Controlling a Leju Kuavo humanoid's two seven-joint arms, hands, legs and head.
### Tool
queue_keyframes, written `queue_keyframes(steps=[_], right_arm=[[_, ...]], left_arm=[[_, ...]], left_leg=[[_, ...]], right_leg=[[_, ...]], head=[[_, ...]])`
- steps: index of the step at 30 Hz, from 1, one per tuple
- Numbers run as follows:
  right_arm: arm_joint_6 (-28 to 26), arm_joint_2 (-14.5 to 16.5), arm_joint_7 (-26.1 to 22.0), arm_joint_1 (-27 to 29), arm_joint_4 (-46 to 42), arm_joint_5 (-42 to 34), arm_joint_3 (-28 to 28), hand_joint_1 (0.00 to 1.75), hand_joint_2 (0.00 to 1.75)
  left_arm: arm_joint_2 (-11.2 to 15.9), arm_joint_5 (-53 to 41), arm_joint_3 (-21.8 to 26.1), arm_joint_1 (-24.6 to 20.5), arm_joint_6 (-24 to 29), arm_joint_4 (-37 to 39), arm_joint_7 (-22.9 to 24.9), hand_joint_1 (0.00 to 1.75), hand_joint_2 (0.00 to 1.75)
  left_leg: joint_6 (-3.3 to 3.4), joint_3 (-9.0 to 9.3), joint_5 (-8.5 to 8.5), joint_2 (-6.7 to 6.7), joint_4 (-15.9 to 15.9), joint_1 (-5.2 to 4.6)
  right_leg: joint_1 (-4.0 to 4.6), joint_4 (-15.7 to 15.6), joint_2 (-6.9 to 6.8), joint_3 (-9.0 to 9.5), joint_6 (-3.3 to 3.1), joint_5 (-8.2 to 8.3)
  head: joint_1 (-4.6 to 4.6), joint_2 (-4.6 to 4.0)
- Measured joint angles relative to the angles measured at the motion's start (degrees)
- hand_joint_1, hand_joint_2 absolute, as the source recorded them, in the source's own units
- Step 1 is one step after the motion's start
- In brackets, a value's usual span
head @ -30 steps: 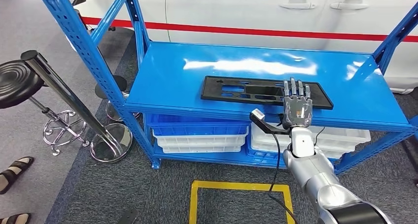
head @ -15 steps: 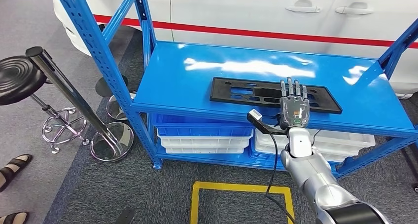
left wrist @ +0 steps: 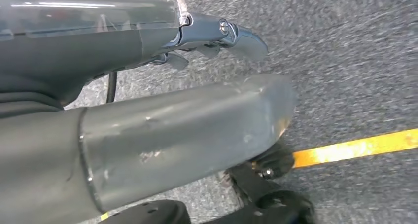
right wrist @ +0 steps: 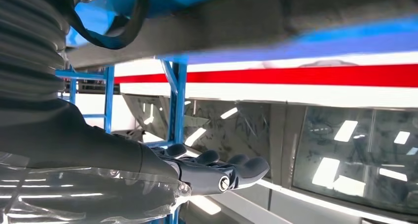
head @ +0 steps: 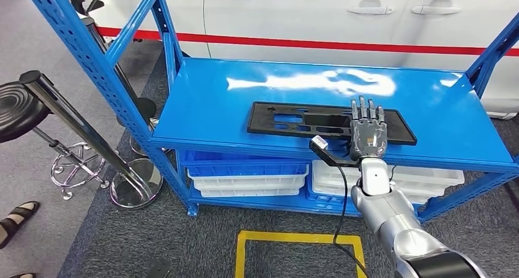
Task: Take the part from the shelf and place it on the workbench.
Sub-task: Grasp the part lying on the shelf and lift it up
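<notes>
Ahead of my right hand (head: pixel 368 133), beyond everything else, stands a white vehicle (head: pixel 306 15) with a red stripe along its side and two door handles. In front of it is the blue shelf (head: pixel 208 100), the largest thing within my reach; its glossy top deck spreads out to both sides of my hand and past my fingertips. The part (head: pixel 287 120), a long flat black panel with cutouts, lies flat on that deck close to the front edge. Most of its length runs off to the left of my hand, and a short end shows to the right.

My right hand is raised over the right portion of the part, palm down, fingers straight, side by side and pointing toward the vehicle. It grips nothing. From above I cannot tell whether the fingers touch the panel or hover just over it. In the right wrist view the fingers (right wrist: pixel 236 168) lie extended with nothing between them and the thumb.

Below my hand, under the deck, white bins (head: pixel 248 179) sit stacked on the lower level. On the floor behind my wrist a yellow square outline (head: pixel 298 235) is marked on the grey carpet. Well off to the left stand a black stool (head: pixel 18 100) and a chrome post (head: pixel 79 128).

My left hand (left wrist: pixel 217 36) hangs over the carpet; it is open.
</notes>
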Motion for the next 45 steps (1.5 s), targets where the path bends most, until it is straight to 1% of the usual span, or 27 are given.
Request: queue_keyframes(steps=[2,5,7,8,10,11,12,13,15,16,18,21,22,23,26,27,28,30,32,35,37,39,41,42,43,44,45], right_arm=[[0.0,0.0,0.0,-0.1,0.0,0.0,0.0,0.00,1.75],[0.0,0.0,0.0,-0.1,0.0,0.0,0.0,0.00,1.75],[0.0,0.0,-0.1,-0.2,-0.1,0.0,0.0,0.00,1.75],[0.0,0.0,-0.1,-0.2,-0.1,0.0,0.0,0.00,1.75],[0.0,-0.1,-0.1,0.0,-0.1,0.0,0.0,0.00,1.75],[0.0,-0.1,-0.1,0.1,0.0,0.0,0.0,0.00,1.75],[0.0,-0.1,-0.1,0.2,0.0,0.0,0.1,0.00,1.75],[0.0,-0.1,-0.2,0.3,0.0,0.0,0.1,0.00,1.75],[0.0,-0.1,-0.2,0.3,0.0,0.0,0.1,0.00,1.75],[0.0,-0.1,-0.2,0.2,0.0,0.0,0.1,0.00,1.75],[0.0,-0.1,-0.2,0.2,0.0,0.0,0.1,0.00,1.75],[0.0,-0.1,-0.3,0.2,0.0,0.0,0.1,0.00,1.75],[0.0,-0.1,-0.4,0.1,0.0,0.0,0.1,0.00,1.75],[0.0,-0.1,-0.4,0.1,0.0,0.0,0.1,0.15,1.75],[0.0,-0.1,-0.5,0.1,0.0,0.0,0.1,1.46,1.75],[0.0,-0.1,-0.5,0.2,0.0,0.0,0.1,1.75,1.75],[0.0,-0.1,-0.7,0.3,0.0,0.0,0.1,1.75,1.75],[0.0,-0.1,-1.0,0.4,0.0,0.0,0.0,1.75,1.75],[0.0,-0.1,-1.4,0.4,0.0,0.0,-0.2,1.75,1.75],[0.0,0.0,-1.6,0.3,0.0,0.0,-0.6,1.75,1.75],[0.0,0.0,-1.8,0.4,-0.1,0.0,-0.9,1.75,1.75],[0.0,-0.1,-1.9,0.3,-0.2,0.0,-1.2,1.75,1.75],[0.0,-0.1,-2.2,0.4,-0.2,0.0,-1.5,1.75,1.75],[0.0,-0.1,-2.3,0.5,-0.2,0.0,-1.6,1.75,1.75],[0.0,-0.1,-2.3,0.5,-0.2,0.0,-1.7,1.75,1.75],[0.0,-0.1,-2.4,0.5,-0.2,0.0,-1.8,1.75,1.75],[0.0,-0.1,-2.4,0.4,-0.3,0.0,-1.9,1.75,1.75]], left_arm=[[0.0,0.0,0.0,-0.1,0.0,0.0,0.0,0.00,0.00],[0.1,0.0,0.0,-0.1,0.0,0.0,0.0,0.00,0.00],[0.0,0.0,0.0,-0.1,0.0,0.0,0.0,0.00,0.00],[0.0,0.0,-0.1,-0.2,0.0,0.0,0.1,0.00,0.00],[0.1,0.0,-0.2,-0.2,0.0,0.0,0.1,0.00,0.00],[0.1,0.0,-0.2,-0.2,0.0,0.0,0.1,0.00,0.00],[0.1,0.0,-0.2,-0.1,0.0,0.0,0.1,0.00,0.00],[0.0,0.0,-0.3,-0.1,0.0,0.0,0.1,0.00,0.00],[0.0,0.0,-0.3,0.0,0.0,0.0,0.1,0.00,0.00],[-0.1,0.0,-0.3,-0.1,0.0,0.0,0.1,0.00,0.00],[-0.1,0.0,-0.3,-0.2,0.0,0.0,0.1,0.00,0.00],[-0.1,0.0,-0.3,-0.2,0.1,0.0,0.1,0.00,0.00],[-0.1,0.1,-0.3,-0.2,0.1,0.0,0.1,0.00,0.00],[-0.1,0.2,-0.3,-0.3,0.1,0.0,0.1,0.00,0.00],[-0.2,0.7,-0.3,-0.2,0.1,0.0,0.0,0.00,0.00],[-0.2,0.8,-0.3,-0.1,0.1,0.0,-0.2,0.00,0.00],[-0.2,0.9,-0.3,-0.1,0.1,0.0,-0.4,0.00,0.00],[-0.1,1.1,-0.3,-0.1,0.0,0.0,-0.8,0.00,0.00],[-0.1,1.2,-0.3,-0.3,0.1,0.0,-1.1,0.00,0.00],[-0.1,1.4,-0.3,-0.4,0.4,0.0,-1.3,0.00,0.00],[-0.1,1.6,-0.3,-0.5,0.7,0.0,-1.5,0.00,0.00],[-0.1,1.8,-0.3,-0.7,1.0,0.0,-1.6,0.00,0.00],[-0.1,2.0,-0.3,-0.7,1.1,0.0,-1.6,0.00,0.00],[-0.1,2.0,-0.3,-0.7,1.2,0.0,-1.6,0.00,0.00],[-0.1,2.0,-0.3,-0.8,1.2,0.0,-1.6,0.00,0.00],[-0.1,2.0,-0.3,-0.8,1.2,0.0,-1.6,0.00,0.00],[-0.1,2.0,-0.3,-0.7,1.2,0.0,-1.6,0.00,0.00]], left_leg=[[0.48,2.39,1.72,-0.03,-5.4,-0.29],[1.06,3.08,1.46,-0.01,-6.8,-0.25],[1.71,3.78,1.54,0.04,-7.6,0.12],[2.01,4.09,1.51,0.04,-7.9,0.23],[2.33,4.34,1.21,0.00,-7.9,0.18],[2.35,4.47,1.01,-0.03,-7.9,0.16],[2.31,4.65,0.76,-0.07,-7.8,0.15],[2.21,4.94,0.45,-0.10,-7.7,0.15],[1.88,5.68,-0.33,-0.13,-7.4,0.12],[1.62,5.90,-0.73,-0.15,-7.1,0.04],[1.06,6.00,-1.21,-0.15,-7.0,-0.10],[0.16,6.12,-1.93,-0.07,-6.8,-0.11],[-0.11,5.68,-2.76,-0.04,-5.5,-0.09],[-0.33,4.60,-4.07,-0.02,-3.0,-0.05],[-0.72,-1.33,-8.09,0.00,7.9,0.17],[-0.77,-2.60,-7.92,0.00,9.5,0.20],[-0.73,-2.75,-6.52,0.00,8.8,0.20],[-0.35,-0.21,-1.85,0.01,1.8,0.18],[0.09,2.64,0.74,-0.01,-4.5,-0.04],[0.63,3.45,0.80,-0.09,-6.4,-0.26],[1.31,3.79,1.07,-0.07,-7.0,-0.03],[1.95,4.09,1.28,-0.04,-7.5,0.17],[2.23,4.10,1.19,-0.04,-7.5,0.12],[2.26,4.14,1.11,-0.04,-7.5,0.10],[2.26,4.22,1.00,-0.05,-7.4,0.10],[2.18,4.33,0.85,-0.08,-7.3,0.11],[2.07,4.47,0.65,-0.11,-7.2,0.12]], right_leg=[[0.14,0.1,0.03,0.29,0.49,-0.46],[0.19,-0.3,0.01,0.40,1.34,-0.66],[0.20,1.7,-0.05,-0.26,1.77,-1.97],[0.10,4.5,-0.08,-1.66,1.94,-3.36],[-0.07,12.3,-0.07,-6.12,2.27,-6.24],[-0.19,15.0,-0.09,-8.07,2.43,-6.67],[-0.29,15.9,-0.11,-9.09,2.54,-5.98],[-0.39,14.4,-0.13,-8.93,2.58,-4.14],[-0.50,7.3,-0.17,-6.10,2.46,0.52],[-0.42,3.8,-0.17,-4.59,2.31,1.97],[-0.13,0.7,-0.12,-3.22,1.94,2.39],[-0.24,0.1,-0.01,-2.77,1.09,2.11],[-0.40,-0.1,-0.05,-2.43,0.75,2.04],[-0.55,-0.3,-0.14,-2.07,0.41,1.95],[-0.39,-0.3,-0.25,-1.67,-0.15,1.51],[-0.35,-0.2,-0.21,-1.57,-0.18,1.36],[-0.32,-0.1,-0.15,-1.41,-0.15,1.17],[-0.32,0.1,-0.05,-0.92,0.11,0.64],[-0.14,0.3,0.02,-0.63,0.58,0.21],[-0.02,0.1,0.06,-0.61,1.42,0.24],[-0.15,0.7,0.01,-0.77,1.99,-0.45],[-0.28,5.2,-0.03,-2.84,2.38,-3.09],[-0.32,12.7,-0.04,-6.77,2.64,-6.17],[-0.35,15.3,-0.05,-8.25,2.74,-6.62],[-0.39,15.7,-0.06,-8.79,2.79,-5.93],[-0.44,13.9,-0.08,-8.14,2.78,-4.17],[-0.50,10.2,-0.11,-6.54,2.71,-1.82]], head=[[0.01,0.01],[0.01,0.00],[0.02,0.00],[0.02,0.01],[0.02,0.02],[0.03,0.02],[0.03,0.01],[0.02,0.01],[0.03,0.01],[0.03,0.02],[0.03,0.01],[0.02,0.02],[0.00,0.02],[0.00,0.01],[-0.01,0.01],[-0.02,0.02],[-0.02,0.02],[-0.02,0.02],[-0.01,0.01],[-0.01,0.00],[0.01,0.01],[0.02,0.02],[0.02,0.02],[0.02,0.01],[0.02,0.01],[0.02,0.01],[0.02,0.02]])
